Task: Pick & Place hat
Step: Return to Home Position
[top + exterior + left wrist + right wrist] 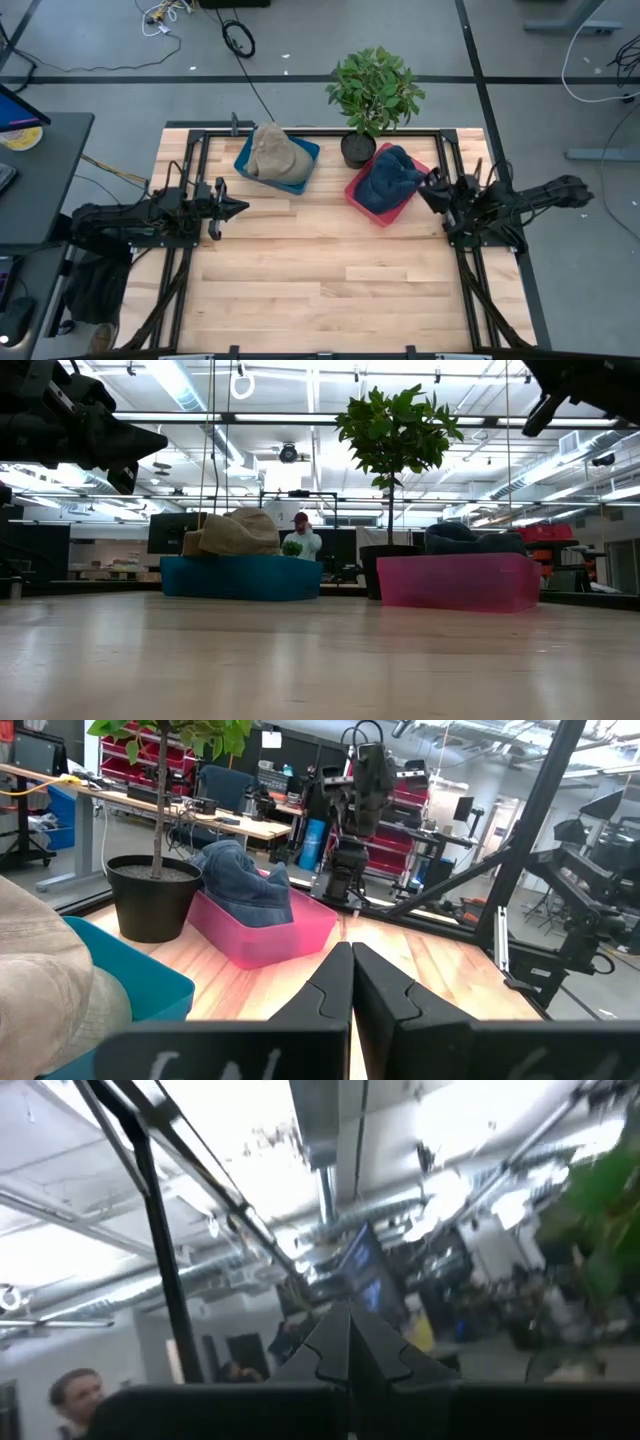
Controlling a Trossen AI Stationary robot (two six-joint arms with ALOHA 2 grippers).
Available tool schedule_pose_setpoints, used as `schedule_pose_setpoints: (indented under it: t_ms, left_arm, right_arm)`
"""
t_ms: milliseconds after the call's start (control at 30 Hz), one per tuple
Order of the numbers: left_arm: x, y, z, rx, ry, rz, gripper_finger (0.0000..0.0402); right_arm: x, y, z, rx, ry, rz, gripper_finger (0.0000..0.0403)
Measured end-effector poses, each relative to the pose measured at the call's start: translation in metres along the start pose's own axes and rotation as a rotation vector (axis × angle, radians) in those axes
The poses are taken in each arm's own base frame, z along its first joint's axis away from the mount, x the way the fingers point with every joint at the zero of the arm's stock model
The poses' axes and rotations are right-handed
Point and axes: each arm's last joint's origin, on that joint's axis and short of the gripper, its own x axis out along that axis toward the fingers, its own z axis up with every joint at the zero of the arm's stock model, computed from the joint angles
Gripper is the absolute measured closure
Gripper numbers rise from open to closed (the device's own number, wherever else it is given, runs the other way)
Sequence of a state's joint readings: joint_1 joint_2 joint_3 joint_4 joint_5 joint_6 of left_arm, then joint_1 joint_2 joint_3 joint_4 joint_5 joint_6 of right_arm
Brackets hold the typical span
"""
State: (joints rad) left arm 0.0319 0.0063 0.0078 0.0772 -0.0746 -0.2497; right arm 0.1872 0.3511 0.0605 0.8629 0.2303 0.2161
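The near half of the table (pixel 330 285) is bare wood from the left edge to the right edge, and this is the widest free room. A black frame (pixel 215 131) runs along the far edge and down both sides.

The left gripper (pixel 238 208) hangs over the table near the left edge, about halfway between the near and far edges. Its fingers are pressed together and hold nothing. The right gripper (pixel 428 190) is opposite, near the right edge. Its fingers also meet tip to tip and are empty. It is just beside the pink bin (pixel 352 192), apart from it. A broad open strip of wood lies between the two grippers.

The blue bin (pixel 306 160) stands at the far edge, left of the middle. The brown cap (pixel 272 152) lies inside it and rises above the rim. The pink bin sits turned at an angle, right of the middle, with a blue cap (pixel 388 178) in it. A plant (pixel 375 90) in a dark pot stands at the far edge between the bins, just beside the pink one.
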Motion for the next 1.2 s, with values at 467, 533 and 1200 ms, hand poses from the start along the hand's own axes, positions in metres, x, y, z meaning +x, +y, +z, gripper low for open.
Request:
schedule_pose_setpoints:
  t_ms: [467,533,1200]
  left_arm:
    - [0.000,0.000,0.000,-0.001,0.000,0.000,0.0396]
    - [0.000,0.000,0.000,0.000,0.000,-0.001,0.0396]
    - [0.000,0.000,0.000,-0.001,0.001,-0.002,0.0396]
  right_arm:
    - [-0.023,-0.007,0.019,-0.173,-0.063,-0.060,0.0401]
    - [-0.023,-0.008,0.020,-0.197,-0.067,-0.080,0.0401]
    - [-0.026,-0.016,-0.006,-0.238,0.139,-0.066,0.0401]
